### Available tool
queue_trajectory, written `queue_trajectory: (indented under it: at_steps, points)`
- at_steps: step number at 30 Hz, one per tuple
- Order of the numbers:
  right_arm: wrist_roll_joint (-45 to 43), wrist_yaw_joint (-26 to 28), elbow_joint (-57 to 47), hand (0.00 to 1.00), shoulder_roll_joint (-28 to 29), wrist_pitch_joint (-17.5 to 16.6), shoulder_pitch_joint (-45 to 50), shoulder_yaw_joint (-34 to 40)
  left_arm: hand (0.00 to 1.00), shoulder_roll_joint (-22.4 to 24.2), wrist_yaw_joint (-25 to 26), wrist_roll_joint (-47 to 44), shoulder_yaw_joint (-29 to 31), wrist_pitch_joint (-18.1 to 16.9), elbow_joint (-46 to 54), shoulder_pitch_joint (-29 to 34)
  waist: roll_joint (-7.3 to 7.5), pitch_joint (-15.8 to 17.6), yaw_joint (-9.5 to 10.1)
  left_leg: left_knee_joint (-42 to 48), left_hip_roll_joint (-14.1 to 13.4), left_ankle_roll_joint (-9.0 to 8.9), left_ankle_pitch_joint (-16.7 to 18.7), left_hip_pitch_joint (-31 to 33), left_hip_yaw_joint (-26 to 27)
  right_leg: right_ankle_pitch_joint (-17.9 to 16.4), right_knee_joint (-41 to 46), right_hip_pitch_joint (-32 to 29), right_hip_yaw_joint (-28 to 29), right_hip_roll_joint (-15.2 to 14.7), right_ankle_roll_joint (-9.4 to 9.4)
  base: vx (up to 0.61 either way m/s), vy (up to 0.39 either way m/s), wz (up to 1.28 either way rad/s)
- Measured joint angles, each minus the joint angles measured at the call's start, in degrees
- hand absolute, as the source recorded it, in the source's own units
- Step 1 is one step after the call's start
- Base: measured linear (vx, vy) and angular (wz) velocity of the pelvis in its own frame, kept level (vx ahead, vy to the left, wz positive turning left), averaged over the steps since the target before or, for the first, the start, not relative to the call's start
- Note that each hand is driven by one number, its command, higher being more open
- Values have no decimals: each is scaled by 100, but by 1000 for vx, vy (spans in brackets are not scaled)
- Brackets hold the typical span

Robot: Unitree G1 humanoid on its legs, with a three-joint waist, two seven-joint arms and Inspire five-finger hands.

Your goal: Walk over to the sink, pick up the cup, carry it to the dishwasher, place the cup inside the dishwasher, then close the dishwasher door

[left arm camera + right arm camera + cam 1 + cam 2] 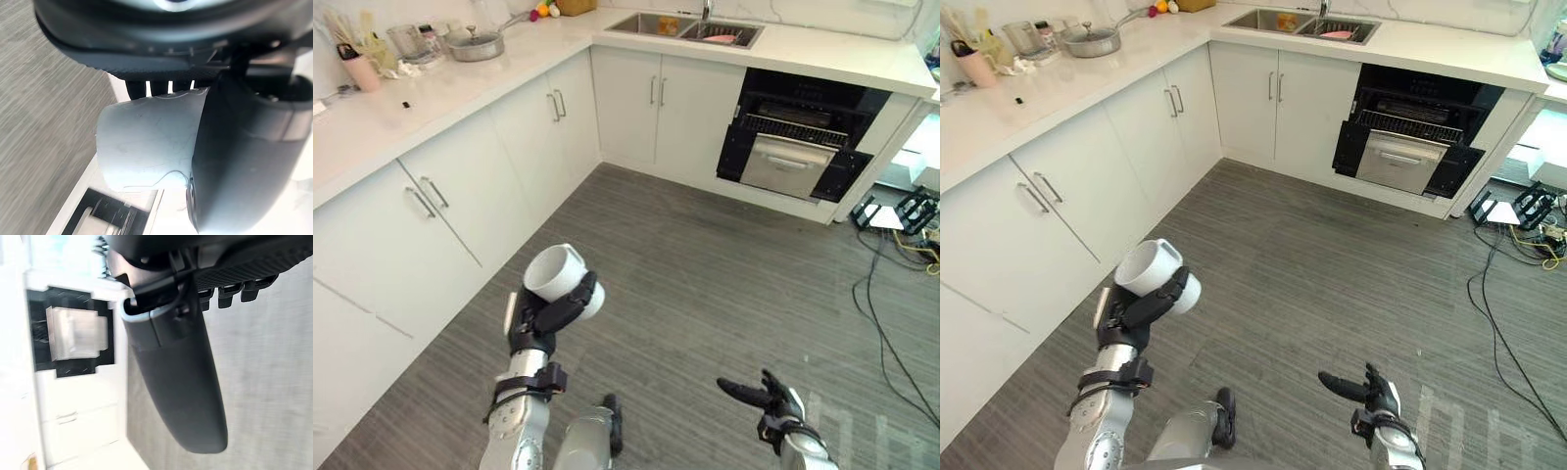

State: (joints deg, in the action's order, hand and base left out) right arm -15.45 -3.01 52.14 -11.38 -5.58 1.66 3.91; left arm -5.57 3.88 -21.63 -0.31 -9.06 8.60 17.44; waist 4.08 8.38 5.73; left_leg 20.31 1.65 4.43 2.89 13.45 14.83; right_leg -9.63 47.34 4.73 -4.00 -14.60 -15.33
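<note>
Left hand: fingers and thumb were curled round the cup, raised in front of the body.
Cup: white, in the left hand's grip, mouth tilted upward.
Right hand: lower, off to the left hand's right; fingers straight, empty.
Floor: grey planks beneath both hands.
Cabinets: white, left of the cup hand.
Dishwasher: well ahead and right of both hands; door lowered, rack showing.
Sink: farthest, ahead of the cup hand.
Step, judged: carrying. Best done with a firm grip and a steady cup, arriving square to the opening and clearing the lowered door; the right hand was free for closing.
</note>
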Motion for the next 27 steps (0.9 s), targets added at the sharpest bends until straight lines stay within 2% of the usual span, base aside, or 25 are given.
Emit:
queue_trajectory:
  at_steps: [2, 3, 4, 5, 6, 7, 8, 9, 10, 11, 12, 13, 14, 15, 16, 17, 18, 19, 20, 21, 22, 23, 25, 26, 27]
  points:
    - [190, -60, -248, 100, 166, -12, 52, -113, 0, -52, 116, 229, 37, 5, 158, 3, 51, 18, -35, -38, 132, 132, 280, -393, -42, 756, 772, -251, -102, -266, 14, 576, 162, 3]
    - [275, -58, -438, 100, 279, -18, 90, -225, 0, -68, 147, 321, 30, 5, 298, -12, 6, 56, -58, -61, 135, 159, 458, -672, -104, 356, 1486, -601, -275, -338, 215, 496, 119, 4]
    - [343, -57, -555, 100, 349, -20, 140, -254, 0, -70, 168, 361, 0, 5, 341, -36, -21, 72, -85, -122, 134, 162, 517, -835, -160, 124, 1747, -768, -378, -344, 360, 450, 94, 20]
    - [339, -54, -801, 100, 444, -19, 240, -333, 0, -74, 205, 366, -32, 5, 410, -55, -47, 83, -192, -229, 132, 148, 591, -1061, -282, -176, 1899, -1062, -534, -329, 628, 316, 36, 48]
    - [310, -44, -1410, 100, 612, -22, 490, -372, 0, -85, 219, 366, -93, -4, 484, -141, -68, 104, -336, -355, 108, 103, 707, -1339, -443, -461, 1592, -1653, -711, -273, 797, 466, 23, 54]
    - [295, -27, -1672, 100, 657, -25, 595, -371, 0, -97, 218, 367, -134, -2, 480, -199, -100, 125, -368, -369, 70, 31, 740, -1441, -486, -516, 1180, -1874, -771, -230, 828, 461, -32, 46]
    - [252, 41, -2096, 100, 701, -35, 758, -370, 0, -134, 194, 371, -172, 0, 470, -284, -168, 171, -383, -351, -50, -33, 862, -1678, -508, -489, -117, -2122, -922, -89, 829, 399, -51, 20]
    - [253, 68, -2254, 100, 729, -57, 826, -371, 0, -154, 189, 374, -224, -2, 468, -309, -208, 197, -391, -315, -96, -48, 888, -1778, -505, -339, -1004, -2126, -974, -14, 775, 422, -72, 23]
    - [254, 99, -2517, 100, 761, -149, 951, -370, 0, -221, 179, 387, -271, -5, 442, -352, -179, 182, -430, -224, -145, -71, 1028, -1976, -510, 101, -2617, -2092, -1039, 59, 632, 445, -87, 31]
    - [254, 177, -2713, 100, 746, -263, 1009, -369, 0, -307, 206, 489, -241, -5, 427, -354, -182, 185, -513, -91, -194, -184, 1360, -2234, -516, 361, -3179, -2133, -1082, 85, 713, 464, -109, 35]
    - [253, 221, -2789, 100, 732, -322, 1032, -369, 0, -316, 235, 497, -241, -4, 406, -345, -184, 184, -544, 15, -236, -253, 1557, -2379, -518, 412, -3180, -2146, -1078, 96, 788, 521, -157, 26]
    - [173, 306, -2940, 100, 712, -380, 1075, -369, 0, -321, 273, 516, -231, -9, 401, -285, -159, 118, -572, 220, -318, -408, 1984, -2616, -536, 402, -3058, -2144, -1005, 199, 858, 608, -237, 13]
    - [77, 328, -3222, 100, 660, -399, 1181, -349, 0, -306, 339, 537, -230, -33, 344, -240, -194, -2, -565, 392, -414, -429, 2448, -2781, -557, 611, -2764, -2213, -657, 435, 1016, 632, -259, 6]
    - [68, 333, -3334, 100, 597, -399, 1231, -323, 0, -207, 364, 536, -239, -32, 254, -198, -348, -77, -574, 386, -540, -414, 2580, -2881, -558, 641, -2486, -2289, -534, 612, 1031, 681, -266, 10]
    - [-16, 338, -3519, 100, 491, -406, 1317, -293, 0, -22, 412, 537, -246, -33, 125, -32, -582, -272, -632, 501, -735, -248, 2594, -3014, -555, 639, -2148, -2314, -433, 902, 1060, 793, -302, 22]
    - [-247, 387, -3699, 100, 480, -413, 1297, -143, 0, 103, 492, 551, -337, -94, 3, -3, -686, -276, -729, 2181, -1064, 14, 2250, -2334, -601, 749, -1788, -2329, -516, 992, 1465, 770, -306, 22]
    - [-337, 420, -3736, 100, 449, -412, 1296, -61, 0, 173, 512, 559, -375, -94, -53, 1, -816, -260, -724, 2799, -1282, 48, 1933, -2094, -608, 631, -1712, -2258, -582, 1069, 1577, 741, -278, 13]
    - [-427, 491, -3754, 100, 421, -412, 1292, 65, 0, 258, 524, 630, -457, -96, -117, 4, -993, -248, -715, 3492, -1616, 29, 1252, -1779, -620, 448, -1727, -2077, -656, 1265, 1673, 629, -191, -3]
    - [-520, 548, -3755, 100, 423, -412, 1297, 154, 0, 308, 537, 770, -483, -104, -209, 6, -1075, -250, -717, 4058, -1994, 82, -119, -1455, -559, 254, -1980, -1721, -694, 1479, 1735, 524, -132, -5]
    - [-522, 563, -3763, 100, 428, -420, 1297, 184, 0, 319, 549, 808, -481, -104, -229, -4, -1073, -233, -699, 4326, -2115, 65, -368, -1297, -562, 225, -2192, -1493, -702, 1549, 1777, 670, -154, 0]
    - [-523, 574, -3795, 100, 430, -482, 1293, 275, 0, 332, 541, 817, -503, -111, -234, -67, -1060, -224, -693, 4812, -2165, -68, 59, -827, -554, 196, -2574, -1108, -715, 1630, 1876, 658, -131, 2]
    - [-573, 574, -3826, 100, 413, -596, 1249, 344, 0, 342, 521, 816, -501, -136, -233, -97, -1021, -191, -673, 4852, -2059, -141, 466, -427, -435, 189, -2948, -706, -687, 1643, 1892, 922, -183, -3]
    - [-761, 571, -3872, 100, 366, -668, 1147, 347, 0, 345, 485, 815, -461, -161, -224, -101, -949, -143, -602, 4249, -1800, -308, 902, -76, -218, 214, -3350, -223, -584, 1616, 1852, 639, -102, -26]
    - [-813, 548, -3941, 100, 356, -696, 1013, 343, 0, 358, 485, 818, -453, -170, -190, -100, -926, -129, -496, 3176, -1514, -416, 1088, 91, -8, 213, -3591, 58, -474, 1539, 1853, 591, -40, -50]
    - [-809, 512, -3948, 100, 351, -715, 834, 307, 0, 391, 485, 820, -454, -172, -131, -86, -917, -125, -470, 1610, -1132, -518, 1010, 159, 24, 207, -3753, 264, -408, 1432, 1845, 576, -19, -51]
